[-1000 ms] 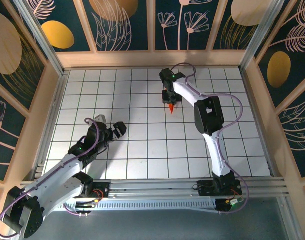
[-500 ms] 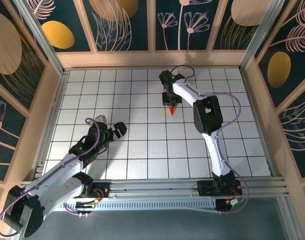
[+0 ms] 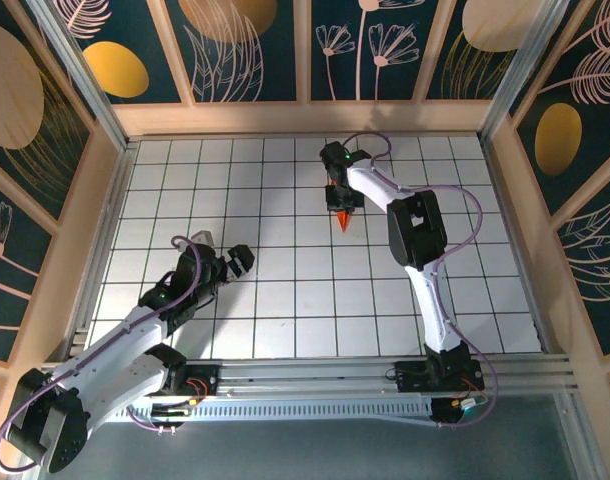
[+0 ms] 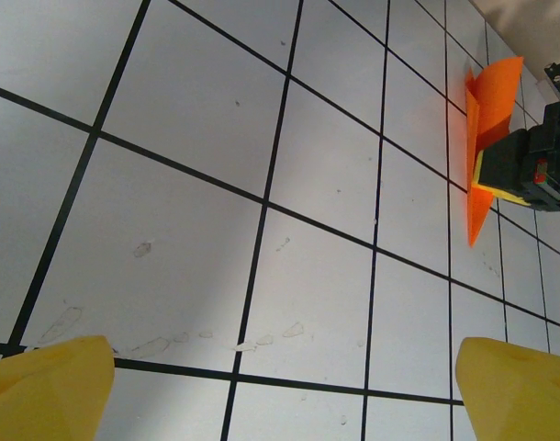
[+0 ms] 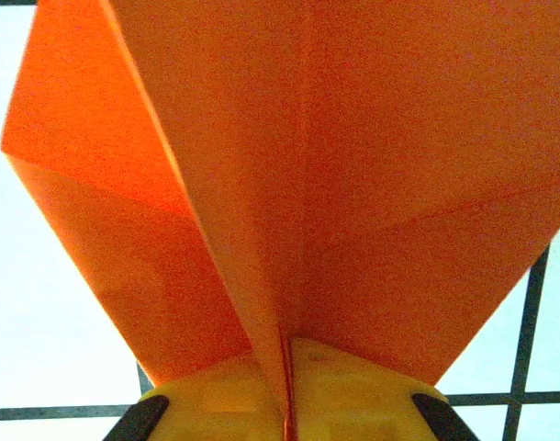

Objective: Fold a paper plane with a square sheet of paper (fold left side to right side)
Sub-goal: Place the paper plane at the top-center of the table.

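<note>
Gridded surface spreads beneath both arms. Left gripper, toward eight o'clock of centre, hovers low with jaws released. Right gripper, near twelve o'clock, has its jaws clenched on the orange paper plane, which points toward six o'clock, well apart from the left gripper.
</note>
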`<state>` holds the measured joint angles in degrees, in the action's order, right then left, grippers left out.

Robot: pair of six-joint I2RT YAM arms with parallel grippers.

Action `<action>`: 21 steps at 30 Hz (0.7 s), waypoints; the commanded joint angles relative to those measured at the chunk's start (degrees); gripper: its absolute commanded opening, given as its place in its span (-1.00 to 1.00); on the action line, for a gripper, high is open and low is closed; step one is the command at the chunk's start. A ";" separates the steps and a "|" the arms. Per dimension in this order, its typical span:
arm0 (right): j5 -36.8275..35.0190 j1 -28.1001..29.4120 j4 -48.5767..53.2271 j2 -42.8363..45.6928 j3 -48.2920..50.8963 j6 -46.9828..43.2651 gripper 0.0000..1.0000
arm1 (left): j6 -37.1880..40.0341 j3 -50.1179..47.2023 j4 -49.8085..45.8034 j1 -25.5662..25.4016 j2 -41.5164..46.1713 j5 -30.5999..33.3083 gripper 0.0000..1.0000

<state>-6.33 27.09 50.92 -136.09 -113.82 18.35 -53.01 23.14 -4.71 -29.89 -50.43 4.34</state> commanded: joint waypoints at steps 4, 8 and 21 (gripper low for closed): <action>0.31 -0.29 -1.11 0.82 2.90 -0.18 -0.63 | -0.63 -0.55 0.05 0.36 -0.32 -0.74 0.91; 0.26 -0.37 -1.56 1.42 3.50 -0.18 -0.47 | -0.56 -0.48 0.05 0.41 -0.36 -0.57 0.92; 0.90 -0.01 -4.73 5.98 7.23 -0.59 -0.19 | 0.61 0.98 -0.20 0.36 -1.40 0.29 0.93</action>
<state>-6.22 27.07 45.82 -132.64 -107.85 18.06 -52.97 23.14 -4.71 -29.89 -51.29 4.40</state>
